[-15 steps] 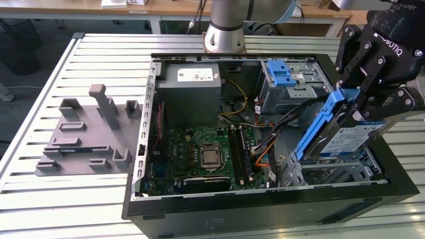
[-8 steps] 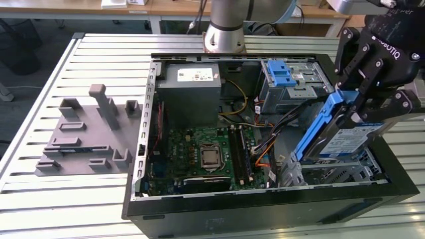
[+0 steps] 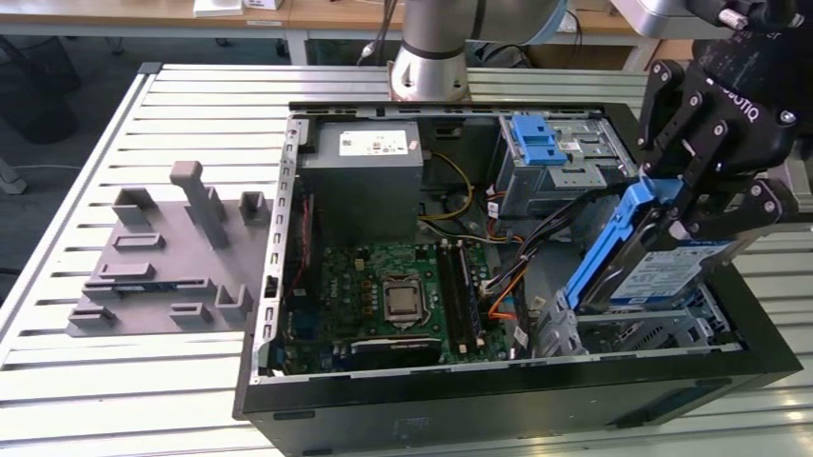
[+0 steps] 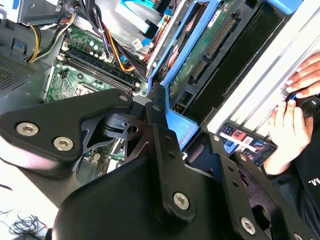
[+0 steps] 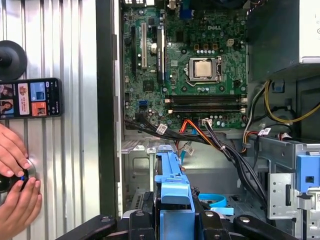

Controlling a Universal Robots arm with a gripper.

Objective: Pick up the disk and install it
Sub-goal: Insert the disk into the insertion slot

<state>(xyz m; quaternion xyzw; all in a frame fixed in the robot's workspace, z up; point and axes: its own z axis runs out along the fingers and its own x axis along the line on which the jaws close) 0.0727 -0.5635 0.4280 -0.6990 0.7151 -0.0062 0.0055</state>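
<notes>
Exterior view: the hand [image 3: 692, 224] is pinched on the disk [image 3: 654, 276], its black fingers pressing on the blue rails. It holds the disk tilted steeply on edge, label side facing the exterior camera. The disk hangs inside the open computer case [image 3: 508, 400], at the exterior view's right, with its lower end just above the metal drive cage [image 3: 648, 333]. Whether the two touch cannot be told.

The motherboard [image 3: 381, 295] lies in the middle of the case floor. The power supply [image 3: 368, 157] sits beyond it, and a blue latch bracket [image 3: 540, 143] is beside that. A grey fixture [image 3: 166, 257] rests on the slatted counter [image 3: 190, 105], right beside the case.

In the first wrist view, the disk's blue rail [image 5: 172, 185] juts out from between the fingers, over the cage. A phone [image 5: 30, 97] and a person's fingers [image 5: 17, 190] are on the counter outside the case wall.
</notes>
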